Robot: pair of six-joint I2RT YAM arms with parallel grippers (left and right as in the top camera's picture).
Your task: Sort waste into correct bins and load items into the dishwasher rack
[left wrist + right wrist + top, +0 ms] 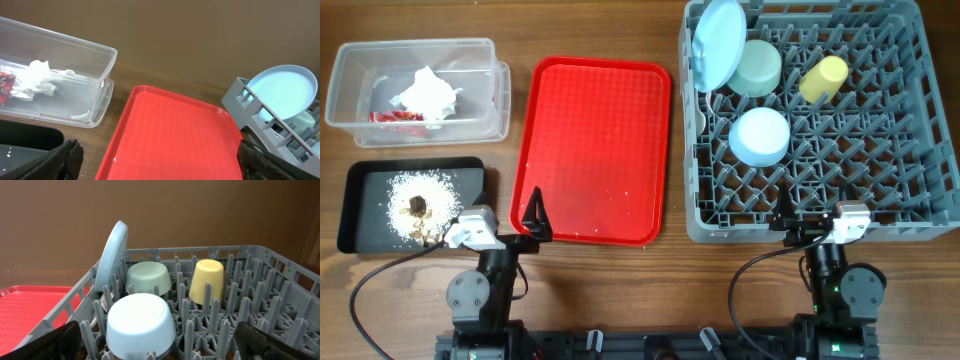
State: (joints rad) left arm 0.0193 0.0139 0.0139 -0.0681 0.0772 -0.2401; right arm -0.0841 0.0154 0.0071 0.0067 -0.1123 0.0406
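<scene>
The grey dishwasher rack [910, 200] holds a pale blue plate [718, 42] on edge, a pale green bowl [757, 67], a yellow cup [823, 78] and a pale blue bowl [759, 136], all upside down. A white napkin [428, 95] and a red wrapper [395, 117] lie in the clear tub [470, 50]. Brown scraps and white crumbs [420, 200] sit in the black tray [365, 215]. My left gripper [520, 230] is open and empty at the red tray's near left corner. Over the rack's near wall, my right gripper [810, 230] is open and empty.
The flat red serving tray [595, 150] lies between the bins and the rack, bare but for a few crumbs. In the right wrist view the blue bowl [140, 325] is right in front of the open fingers [65, 340], with the cup [207, 280] and green bowl [147, 277] behind.
</scene>
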